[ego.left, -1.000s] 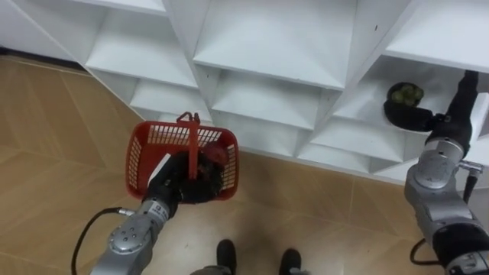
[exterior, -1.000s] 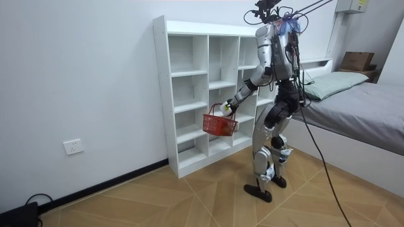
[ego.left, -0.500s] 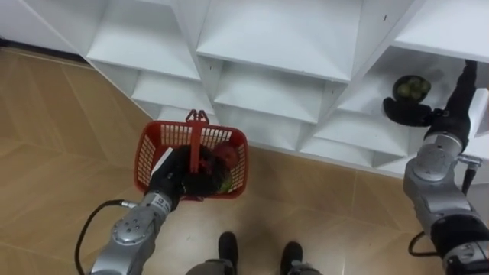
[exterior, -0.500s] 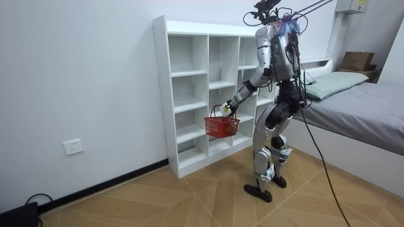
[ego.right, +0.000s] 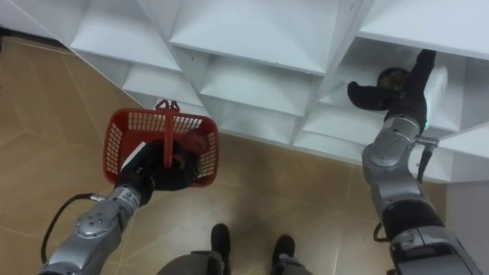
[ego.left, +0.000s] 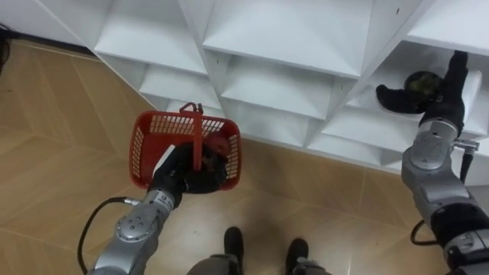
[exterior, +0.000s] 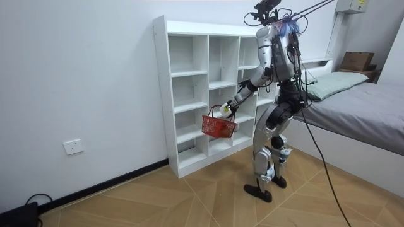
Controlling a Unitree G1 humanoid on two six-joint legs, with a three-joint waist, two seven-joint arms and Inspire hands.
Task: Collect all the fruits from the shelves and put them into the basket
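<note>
Left hand curling round the handle of the red basket, holding it before the white shelf unit; a red fruit lying inside. Right hand reaching into a right-side compartment, just under a greenish fruit; it is not gripping.

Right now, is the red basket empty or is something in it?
Not empty: inside the red basket a round red item lies near its right wall.
</note>
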